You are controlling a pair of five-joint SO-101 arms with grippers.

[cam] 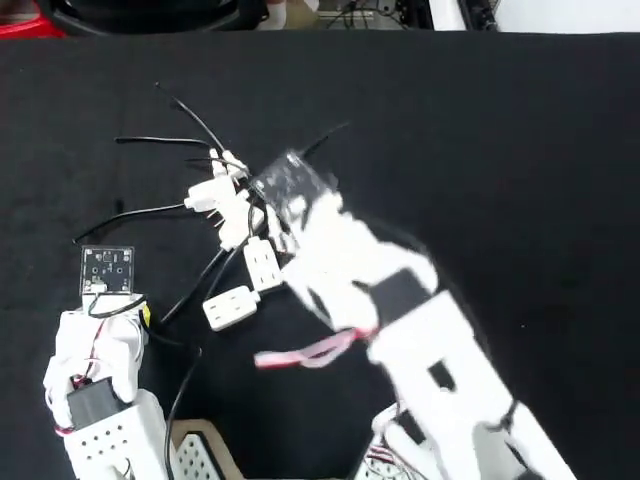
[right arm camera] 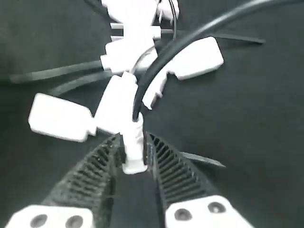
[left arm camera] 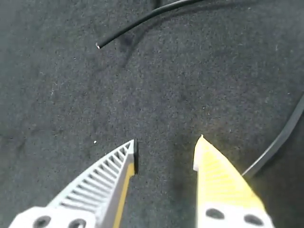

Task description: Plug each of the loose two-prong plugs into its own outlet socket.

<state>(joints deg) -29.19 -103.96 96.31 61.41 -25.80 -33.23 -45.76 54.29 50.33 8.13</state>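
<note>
1. Bench (cam: pixel 500 150): covered in black cloth and carrying all the items.
2. Right arm (cam: pixel 440 350): runs from the near right edge diagonally up to the middle of the bench, ending over the cluster.
3. Left arm (cam: pixel 95 380): stands at the near left corner, apart from the cluster.
4. Cluster (cam: pixel 235 200): white plugs and socket blocks heaped together left of centre, touching and overlapping. Black leads (cam: pixel 150 210) fan out from it toward the left and far side.
5. Sockets (cam: pixel 232 307): two white blocks at the near edge of the cluster, just beside each other.
6. Right end effector (right arm camera: pixel 133 137): fingers closed tightly on a plug (right arm camera: pixel 134 154), gripping it by both sides.
7. The plug's black lead curves away over the cluster. The plug is held in the air above a larger white body; the two are not mated.
8. Left end effector (left arm camera: pixel 166 140): fingers parted moderately wide and holding nothing, over bare cloth.
9. Cut lead end (left arm camera: pixel 97 45): lies on the cloth ahead of the left end effector, clear of it. A second lead (left arm camera: pixel 280 142) passes just beside the yellow finger (left arm camera: pixel 216 175).
</note>
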